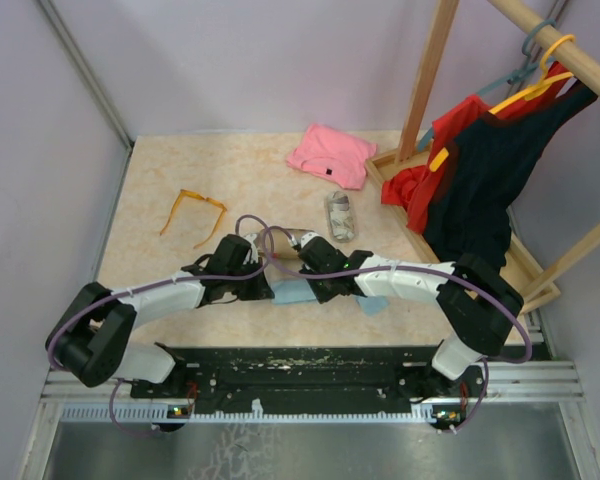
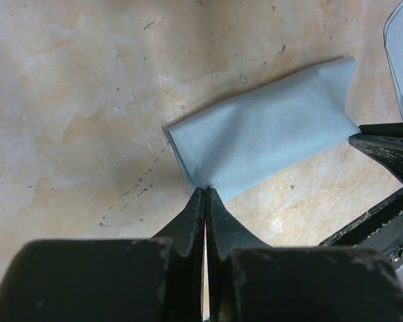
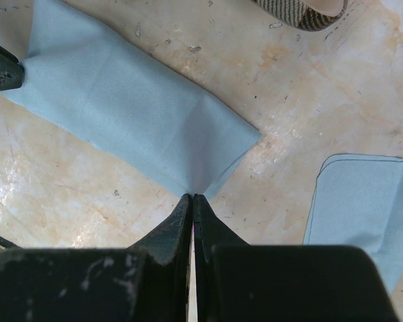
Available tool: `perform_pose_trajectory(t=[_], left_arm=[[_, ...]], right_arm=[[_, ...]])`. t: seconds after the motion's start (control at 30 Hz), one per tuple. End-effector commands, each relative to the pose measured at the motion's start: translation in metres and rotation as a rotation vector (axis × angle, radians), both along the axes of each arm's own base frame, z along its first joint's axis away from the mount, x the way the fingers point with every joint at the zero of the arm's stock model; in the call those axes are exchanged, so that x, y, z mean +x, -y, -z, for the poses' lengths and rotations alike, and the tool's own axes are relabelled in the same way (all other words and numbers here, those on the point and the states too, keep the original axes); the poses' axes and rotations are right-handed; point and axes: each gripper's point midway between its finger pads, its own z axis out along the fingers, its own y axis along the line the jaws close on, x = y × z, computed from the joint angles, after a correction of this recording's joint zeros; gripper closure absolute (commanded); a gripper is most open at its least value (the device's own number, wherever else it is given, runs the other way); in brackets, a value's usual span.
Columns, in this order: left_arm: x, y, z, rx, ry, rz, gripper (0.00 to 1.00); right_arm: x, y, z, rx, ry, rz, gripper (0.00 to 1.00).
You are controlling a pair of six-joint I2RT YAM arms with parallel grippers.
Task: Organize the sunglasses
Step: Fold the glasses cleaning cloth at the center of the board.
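Top external | L hand (image 2: 205, 194), R hand (image 3: 192, 198): pinch blue cloth (image 2: 262, 137) | orange sunglasses (image 1: 192, 212) well apart, far-left

Tabletop (image 1: 160, 180): beige, marbled with orange veining. Sunglasses (image 1: 192, 212), ten o'clock: orange-amber frame. Folded garment (image 1: 330, 153), twelve o'clock: pink. Case (image 1: 340, 215): grey, pale pattern. Cloth (image 2: 262, 134), centre: plain light blue. Left end effector (image 2: 206, 194) and right end effector (image 3: 192, 198): black. Hanging garments, two o'clock: red garment (image 1: 450, 130), black garment (image 1: 490, 170).

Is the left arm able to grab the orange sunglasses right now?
Probably not yet: the left tool is pinched shut on the folded blue cloth. The way to the orange sunglasses looks free, though.
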Motion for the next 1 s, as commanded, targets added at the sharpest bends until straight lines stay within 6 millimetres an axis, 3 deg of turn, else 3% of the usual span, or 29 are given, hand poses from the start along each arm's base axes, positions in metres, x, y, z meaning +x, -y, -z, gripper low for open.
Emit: perform_pose_trajectory(t=[0.0, 0.17, 0.3, 0.47, 0.53, 0.6, 0.67, 0.97], left_arm=[[-0.001, 0.004, 0.003, -0.009, -0.001, 0.012, 0.99], [0.001, 0.004, 0.003, -0.004, 0.003, 0.008, 0.92], [0.005, 0.001, -0.004, 0.008, 0.024, -0.005, 0.74], [0.018, -0.003, -0.030, 0.028, 0.096, -0.028, 0.51], [0.024, -0.006, -0.045, 0.035, 0.137, -0.042, 0.47], [0.029, -0.011, -0.056, 0.052, 0.178, -0.064, 0.44], [0.036, -0.018, -0.062, 0.068, 0.219, -0.096, 0.42], [0.047, -0.010, -0.040, 0.072, 0.219, -0.079, 0.45]], right_arm=[[-0.002, -0.005, 0.001, 0.007, 0.005, -0.020, 0.97], [-0.003, -0.004, 0.002, 0.001, 0.006, -0.019, 0.86], [0.002, -0.002, -0.006, 0.009, 0.033, 0.004, 0.75], [0.015, 0.001, -0.042, 0.068, 0.138, 0.063, 0.66], [0.024, 0.004, -0.066, 0.109, 0.211, 0.101, 0.61], [0.034, 0.008, -0.082, 0.158, 0.271, 0.142, 0.48], [0.041, 0.012, -0.087, 0.202, 0.283, 0.159, 0.44], [0.050, 0.003, -0.054, 0.201, 0.150, 0.175, 0.45]])
